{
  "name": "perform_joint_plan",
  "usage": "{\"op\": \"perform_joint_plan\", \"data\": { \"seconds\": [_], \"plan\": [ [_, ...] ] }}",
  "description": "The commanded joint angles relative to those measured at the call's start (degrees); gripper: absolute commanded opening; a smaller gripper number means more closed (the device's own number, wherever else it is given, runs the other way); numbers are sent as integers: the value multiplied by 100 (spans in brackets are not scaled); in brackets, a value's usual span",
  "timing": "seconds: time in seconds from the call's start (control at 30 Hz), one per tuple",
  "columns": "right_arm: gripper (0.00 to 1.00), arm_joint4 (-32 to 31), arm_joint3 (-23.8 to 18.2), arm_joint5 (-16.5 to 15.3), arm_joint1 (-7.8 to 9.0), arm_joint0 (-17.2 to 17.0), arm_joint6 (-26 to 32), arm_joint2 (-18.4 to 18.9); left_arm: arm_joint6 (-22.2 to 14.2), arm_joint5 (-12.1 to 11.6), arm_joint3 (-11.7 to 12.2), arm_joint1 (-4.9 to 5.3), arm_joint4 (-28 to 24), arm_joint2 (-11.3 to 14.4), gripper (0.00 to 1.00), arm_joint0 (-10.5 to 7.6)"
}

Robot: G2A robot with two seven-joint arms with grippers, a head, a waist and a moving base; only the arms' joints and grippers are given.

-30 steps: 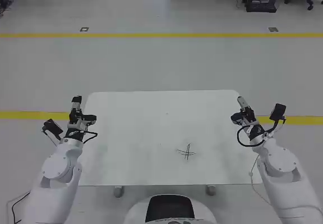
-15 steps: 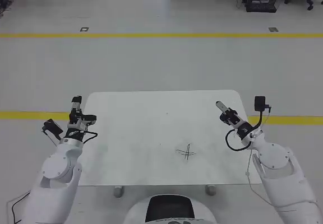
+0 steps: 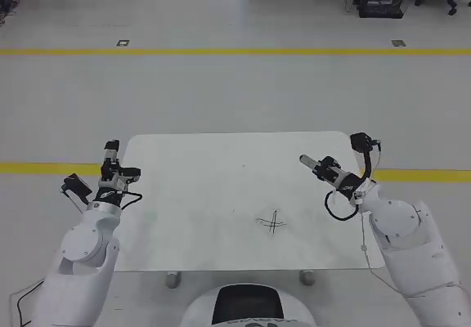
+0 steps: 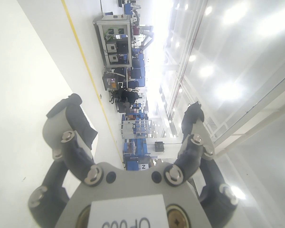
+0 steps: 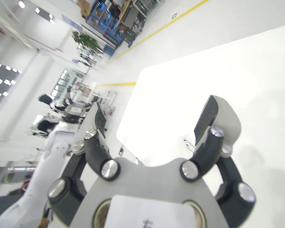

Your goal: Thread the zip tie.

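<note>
The zip tie (image 3: 272, 221) lies on the white table (image 3: 219, 172), a thin black crossed shape toward the near side, right of the middle. My right gripper (image 3: 305, 160) hangs over the table's right part, behind and to the right of the zip tie, well apart from it. In the right wrist view this gripper (image 5: 156, 115) is open with nothing between its fingers (image 5: 207, 116). My left gripper (image 3: 111, 147) stays at the table's left edge, pointing away from me. The left wrist view shows it (image 4: 133, 105) open and empty.
The table's rounded far corner (image 5: 144, 71) and bare top show beyond the right fingers. Around the table is open white floor with yellow lines (image 3: 235, 51). Racks and machines (image 4: 114, 41) stand far back in the hall.
My right arm has swung inward from the table's right edge to a place over the tabletop, its gripper now pointing left. The left arm and the zip tie have not moved.
</note>
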Motion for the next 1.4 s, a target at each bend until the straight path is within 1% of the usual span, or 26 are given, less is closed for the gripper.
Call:
{"op": "perform_joint_plan", "data": {
  "seconds": [0.0,0.03,0.07,0.1,0.17,0.2,0.63,0.7,0.73,0.83,0.93,1.0,1.07,1.1,1.17,1.2,1.37],
  "plan": [
    [100,-354,21,-101,23,179,394,-119,0,0,0,0,0,0,100,0],
    [100,-506,42,-135,31,232,521,-188,0,0,0,0,0,0,100,0],
    [100,-792,48,-213,43,305,680,-292,0,0,0,0,0,0,100,0],
    [100,-980,65,-264,49,342,733,-358,0,0,0,0,0,0,100,0],
    [100,-1291,66,-500,64,362,933,-535,0,0,0,0,0,0,100,0],
    [100,-1345,71,-635,70,351,995,-589,0,0,0,0,0,0,100,0],
    [100,-1345,71,-635,70,351,995,-589,0,0,0,0,0,0,100,0],
    [100,-1453,57,-669,76,373,1028,-606,0,0,0,0,0,0,100,0],
    [100,-1606,46,-699,84,424,1114,-643,0,0,0,0,0,0,100,0],
    [100,-2091,-27,-814,104,645,1476,-818,0,0,0,0,0,0,100,0],
    [100,-2475,-3,-982,107,910,1900,-1104,0,0,0,0,0,0,100,0],
    [100,-2792,75,-1091,95,1095,2202,-1401,0,0,0,0,0,0,100,0],
    [100,-2972,190,-1135,74,1241,2315,-1623,0,0,0,0,0,0,100,0],
    [100,-3039,265,-1231,58,1321,2414,-1798,0,0,0,0,0,0,100,0],
    [100,-3033,381,-1403,36,1433,2498,-1996,0,0,0,0,0,0,100,0],
    [100,-3052,446,-1558,27,1497,2571,-2121,0,0,0,0,0,0,100,0],
    [100,-3065,459,-1558,26,1511,2581,-2145,0,0,0,0,0,0,100,0]
  ]
}}
